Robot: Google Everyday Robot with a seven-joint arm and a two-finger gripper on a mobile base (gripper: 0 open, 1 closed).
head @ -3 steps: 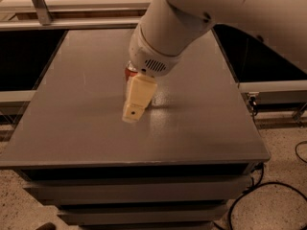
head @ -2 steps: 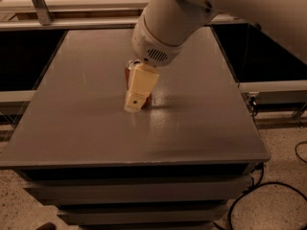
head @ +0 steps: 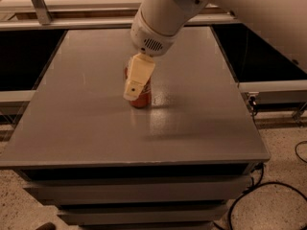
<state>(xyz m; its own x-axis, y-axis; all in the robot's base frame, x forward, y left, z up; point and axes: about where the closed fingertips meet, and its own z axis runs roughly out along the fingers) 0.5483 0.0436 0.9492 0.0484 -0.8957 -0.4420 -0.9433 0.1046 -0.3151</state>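
A red can (head: 143, 99) stands upright near the middle of the grey table (head: 86, 128). My gripper (head: 133, 93), cream-coloured and hanging from the white arm (head: 158, 18), reaches down from above. It sits directly in front of the can and covers most of its left side. Only the can's lower right part and a sliver of its upper left edge show. I cannot tell whether the gripper touches the can.
The table sits on a grey cabinet with drawers (head: 139, 195). Dark recesses lie to the left (head: 24, 56) and right (head: 259, 51) of the table. Black cables (head: 268, 195) trail on the speckled floor at the lower right. A metal frame (head: 41, 6) stands at the back left.
The gripper has moved away from the table's front edge toward the can, and now overlaps less of it. The can has stayed in place.
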